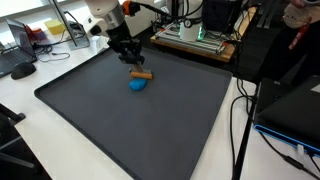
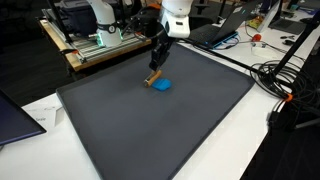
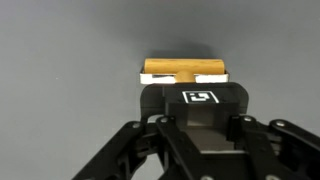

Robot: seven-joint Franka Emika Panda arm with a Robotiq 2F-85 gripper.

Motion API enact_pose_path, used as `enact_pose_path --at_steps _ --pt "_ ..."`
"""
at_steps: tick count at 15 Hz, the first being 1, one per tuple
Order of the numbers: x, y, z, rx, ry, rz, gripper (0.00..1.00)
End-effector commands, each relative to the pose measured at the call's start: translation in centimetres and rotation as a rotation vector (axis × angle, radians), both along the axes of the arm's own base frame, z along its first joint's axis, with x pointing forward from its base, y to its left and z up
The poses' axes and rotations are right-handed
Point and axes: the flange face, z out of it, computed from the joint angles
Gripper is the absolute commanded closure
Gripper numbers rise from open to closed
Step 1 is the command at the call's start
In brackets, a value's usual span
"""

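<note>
Gripping a wooden roller [image 1: 143, 74], your gripper [image 1: 137, 67] hangs low over the far part of a dark grey mat [image 1: 180, 120], its jaws drawn in against the roller's handle, so the roller is held and not lying loose. In the wrist view the wooden roller [image 3: 183, 69] appears as a pale tan bar lying crosswise just beyond the gripper [image 3: 185, 80], with grey mat [image 3: 60, 60] around it. In an exterior view the wooden roller [image 2: 154, 78] slants downward from the gripper [image 2: 156, 68] toward the mat [image 2: 150, 130]. Directly below it lies a small blue object [image 1: 137, 84], rounded and resting on the mat; in an exterior view the blue object [image 2: 162, 86] sits just beside the roller's lower end, and you cannot tell whether the two touch. Beyond the mat's far edge stands a wooden rack of electronics [image 1: 195, 35], and black cables [image 1: 240, 120] trail along the white table [image 1: 25, 115] beside the mat.
</note>
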Motion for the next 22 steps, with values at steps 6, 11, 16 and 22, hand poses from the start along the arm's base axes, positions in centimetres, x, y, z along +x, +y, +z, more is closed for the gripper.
enact_pose_path --at_steps 6,11,16,22 --pt "-1.8 -0.5 -5.1 -0.046 0.146 0.024 0.78" --pt "-2.3 -1.4 -2.5 -0.039 0.123 -0.01 0.78" --pt "-4.0 -4.3 1.9 -0.018 0.088 -0.112 0.78" --pt "-5.1 -7.3 9.2 0.095 -0.041 -0.285 0.78"
